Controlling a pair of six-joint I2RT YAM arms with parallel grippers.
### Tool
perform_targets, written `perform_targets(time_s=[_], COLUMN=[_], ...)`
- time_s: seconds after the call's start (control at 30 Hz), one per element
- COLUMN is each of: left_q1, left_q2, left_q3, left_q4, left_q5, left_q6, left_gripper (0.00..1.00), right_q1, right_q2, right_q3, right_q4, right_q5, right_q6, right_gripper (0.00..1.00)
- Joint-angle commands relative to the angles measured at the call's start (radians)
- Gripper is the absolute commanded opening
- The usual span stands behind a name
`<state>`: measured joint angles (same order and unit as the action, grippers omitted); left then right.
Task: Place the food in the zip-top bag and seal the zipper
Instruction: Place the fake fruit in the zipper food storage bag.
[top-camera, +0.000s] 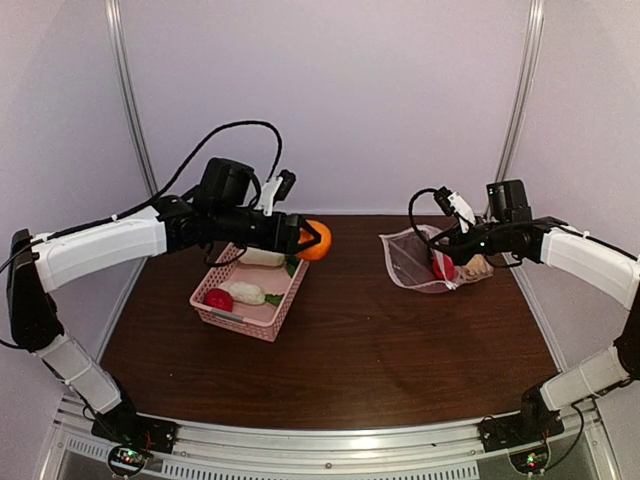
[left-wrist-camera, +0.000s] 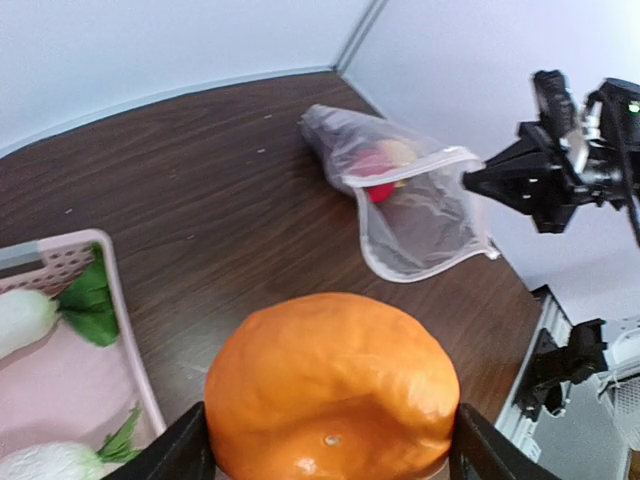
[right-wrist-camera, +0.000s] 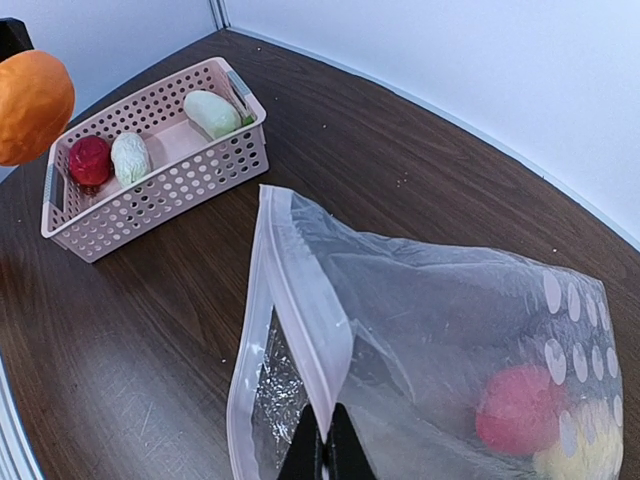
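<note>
Our left gripper (top-camera: 311, 240) grasps the orange fruit (top-camera: 319, 241) aloft beside the basket (top-camera: 232, 318), well apart from the zip-top bag (top-camera: 408, 262), whose lip our right gripper (right-wrist-camera: 325, 455) pinches. The mouth looks wide open, so the fruit should fit and drop inside.

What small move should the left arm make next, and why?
Probably carry the orange fruit rightward toward the mouth of the zip-top bag: the left gripper holds it lifted near the basket, while the right gripper pinches the bag's rim, so the mouth stands open.
</note>
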<state>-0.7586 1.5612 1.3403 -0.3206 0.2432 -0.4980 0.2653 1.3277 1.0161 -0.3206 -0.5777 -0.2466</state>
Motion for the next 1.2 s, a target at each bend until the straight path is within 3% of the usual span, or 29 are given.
perform_targets(time_s=[0.0, 0.13, 0.47, 0.83, 1.17], left_q1=[-0.061, -0.123, -0.18, -0.191, -0.222], left_q2=[0.051, 0.15, 0.374, 0.536, 0.659], left_q3=[-0.004, 0.045, 0.127, 0.281, 0.468], left_q4=[0.31, 0.42, 0.634, 0.554, 0.431], left_q5=[0.16, 0.208, 0.251, 0.103, 0.012], left_q6=[-0.029, -0.029, -0.202, -0.233, -0.261], left_gripper=[0.61, 0.61, 0.55, 0.53, 0.61], right_q1=[0.001, 0.001, 0.001, 0.0, 0.0], right_q2=[-0.024, -0.031, -0.061, -0.065, -0.065], right_q3=[-0.006, -0.006, -0.014, -0.043, -0.05], right_q4=[0.021, 0.019, 0.02, 0.086, 0.094], right_q5=[-0.026, -0.07, -0.268, -0.38, -0.373], right_q6=[0.026, 0.03, 0.026, 0.106, 0.108], right_gripper=[0.0, 0.0, 0.0, 0.0, 0.0])
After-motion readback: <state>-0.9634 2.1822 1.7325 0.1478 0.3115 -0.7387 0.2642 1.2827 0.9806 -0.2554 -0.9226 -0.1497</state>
